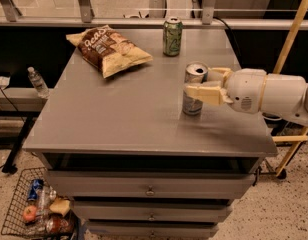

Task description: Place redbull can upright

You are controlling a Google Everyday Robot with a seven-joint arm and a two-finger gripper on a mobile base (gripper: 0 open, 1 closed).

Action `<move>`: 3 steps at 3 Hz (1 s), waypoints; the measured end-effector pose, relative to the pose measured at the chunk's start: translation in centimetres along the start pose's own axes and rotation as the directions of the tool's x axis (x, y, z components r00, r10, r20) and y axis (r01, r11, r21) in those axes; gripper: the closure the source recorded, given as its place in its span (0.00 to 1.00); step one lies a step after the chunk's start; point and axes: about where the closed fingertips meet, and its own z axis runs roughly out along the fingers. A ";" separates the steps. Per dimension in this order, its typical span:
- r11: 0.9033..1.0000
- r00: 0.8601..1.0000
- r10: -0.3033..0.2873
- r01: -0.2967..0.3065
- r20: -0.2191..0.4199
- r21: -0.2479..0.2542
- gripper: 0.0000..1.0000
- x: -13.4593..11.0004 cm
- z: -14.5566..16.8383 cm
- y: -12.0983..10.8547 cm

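The redbull can [193, 103] is slim and silver-blue, with its silver top and pull tab facing up. It stands upright on the grey table [119, 114], right of the middle. My gripper [204, 82] reaches in from the right at the can's upper half. One finger [201, 92] crosses in front of the can and the other [219, 73] lies behind its top. The fingers are opening around the can.
A shorter green can [172, 36] stands at the table's back edge. A brown chip bag [108, 49] lies at the back left. A wire basket [39, 211] of items sits on the floor at the left. A yellow pole [289, 44] stands to the right.
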 end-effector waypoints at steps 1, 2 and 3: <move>1.000 1.000 0.013 -0.013 0.000 0.004 0.58 0.1 0.2 -0.1; 1.000 1.000 0.025 -0.025 0.000 0.008 0.35 0.1 0.4 -0.3; 0.999 0.999 0.036 -0.036 0.001 0.012 0.12 0.2 0.6 -0.4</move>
